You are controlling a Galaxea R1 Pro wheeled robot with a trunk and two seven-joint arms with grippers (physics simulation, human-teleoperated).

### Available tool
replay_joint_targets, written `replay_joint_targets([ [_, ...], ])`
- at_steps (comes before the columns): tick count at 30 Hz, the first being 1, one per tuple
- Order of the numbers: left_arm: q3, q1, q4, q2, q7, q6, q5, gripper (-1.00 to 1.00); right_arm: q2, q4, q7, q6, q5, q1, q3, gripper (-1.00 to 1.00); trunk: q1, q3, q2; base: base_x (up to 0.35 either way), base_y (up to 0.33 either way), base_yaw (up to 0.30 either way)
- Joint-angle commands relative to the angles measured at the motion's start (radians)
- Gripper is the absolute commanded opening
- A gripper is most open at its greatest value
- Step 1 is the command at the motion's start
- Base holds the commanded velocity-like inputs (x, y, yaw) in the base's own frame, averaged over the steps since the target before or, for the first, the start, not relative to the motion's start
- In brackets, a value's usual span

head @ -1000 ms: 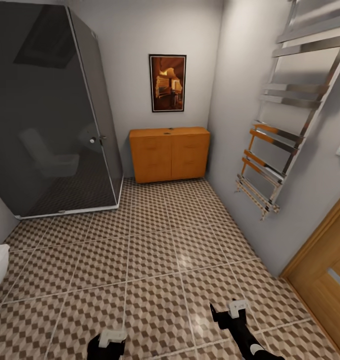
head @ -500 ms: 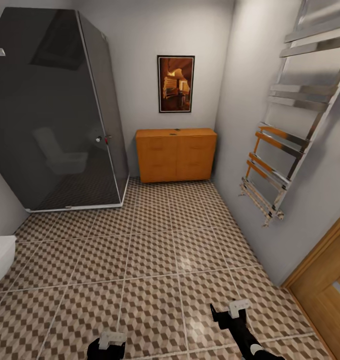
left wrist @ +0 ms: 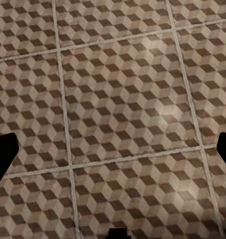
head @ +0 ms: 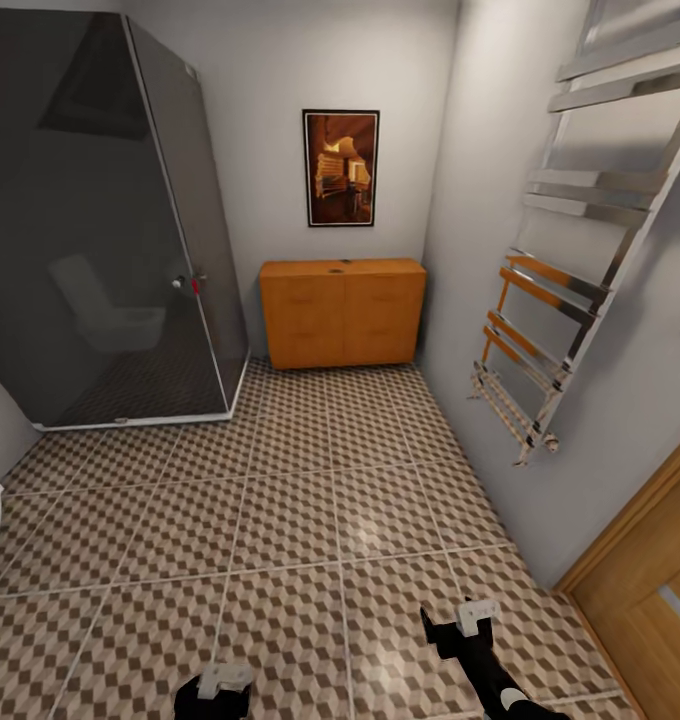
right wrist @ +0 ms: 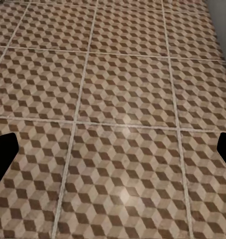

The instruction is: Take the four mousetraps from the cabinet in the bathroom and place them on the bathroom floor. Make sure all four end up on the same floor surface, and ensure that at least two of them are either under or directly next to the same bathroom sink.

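Even, soft indoor light; clean simulator renders, slightly soft in detail.

Head view: bathroom floor (head: 280, 520) carries a pale sheen patch toward 5 o'clock; smoked-glass shower enclosure (head: 90, 220) at 10 o'clock is dim, with faint reflections. Towel rail (head: 570, 250) at 2 o'clock leans with wide-angle stretch and casts a light shadow. Both wrist views show mild glare on tiles; dark fingertips sit blurred at the edges.

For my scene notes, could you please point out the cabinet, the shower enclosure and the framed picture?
cabinet (head: 342, 313), head view, front panel.
shower enclosure (head: 90, 230), head view, glass wall.
framed picture (head: 341, 167), head view, centre.
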Motion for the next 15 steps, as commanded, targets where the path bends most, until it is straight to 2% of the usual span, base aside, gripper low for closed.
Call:
replay_joint_targets([
  [1,-0.009,-0.002,0.004,-0.001,0.003,-0.007,0.006,1.0,0.0,0.001,0.0,-0.003,0.001,-0.001,0.003,1.0,0.001,-0.002,-0.002,0.221,-0.102,0.0],
  [15,-0.009,-0.002,0.005,0.0,0.003,-0.007,0.006,1.0,0.0,0.001,0.0,-0.003,0.001,-0.001,0.002,1.0,0.001,-0.002,-0.002,0.23,-0.022,0.0],
])
